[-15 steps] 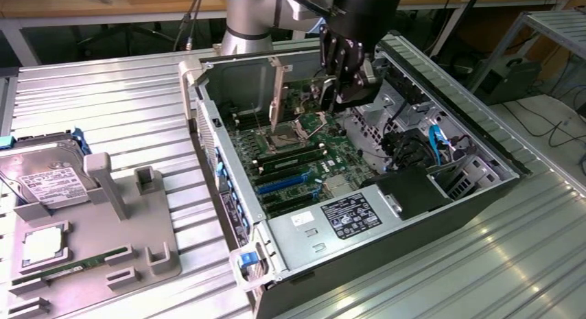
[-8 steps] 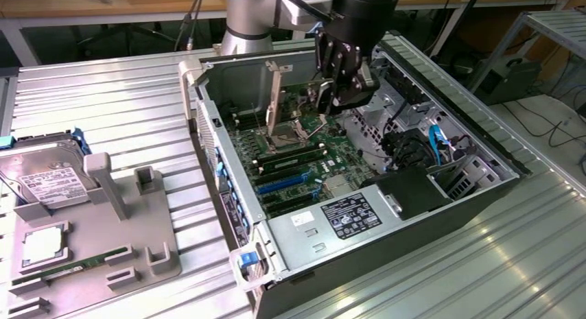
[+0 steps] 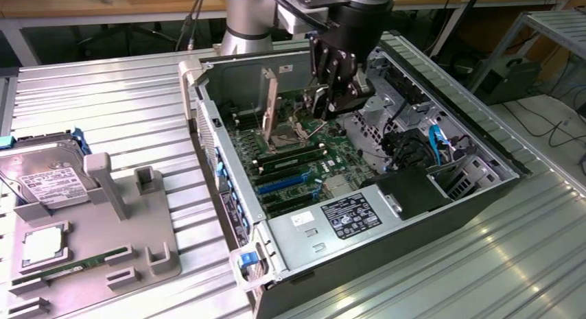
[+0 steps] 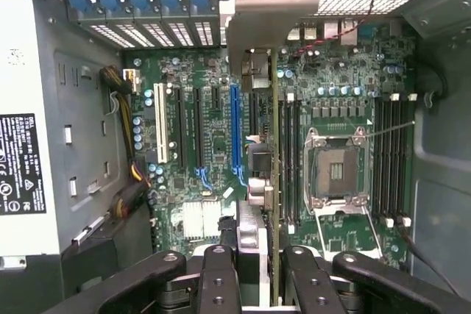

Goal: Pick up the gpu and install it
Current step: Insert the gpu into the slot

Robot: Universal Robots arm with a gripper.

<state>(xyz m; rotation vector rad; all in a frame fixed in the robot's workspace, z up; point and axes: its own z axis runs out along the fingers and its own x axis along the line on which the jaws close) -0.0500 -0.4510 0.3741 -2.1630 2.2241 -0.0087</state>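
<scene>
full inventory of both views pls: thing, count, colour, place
PC case: 1, black and grey, side open, on table
table: 1, ribbed silver, under everything
motherboard: 1, green, inside case
CPU socket: 1, silver, open, on motherboard
power supply: 1, silver with black label, in case corner
fixture: 1, grey, exterior view's left
hard drive: 1, silver, white label, on fixture
gpu: 1, silver bracket, edge-on, over motherboard
arm: 1, grey, behind case
gripper: 1, black, inside case, jaws shut on gpu

Ribbed metal table (image 3: 119, 106) bears open computer case (image 3: 215, 147); grey holder (image 3: 101, 230) alongside.
</scene>
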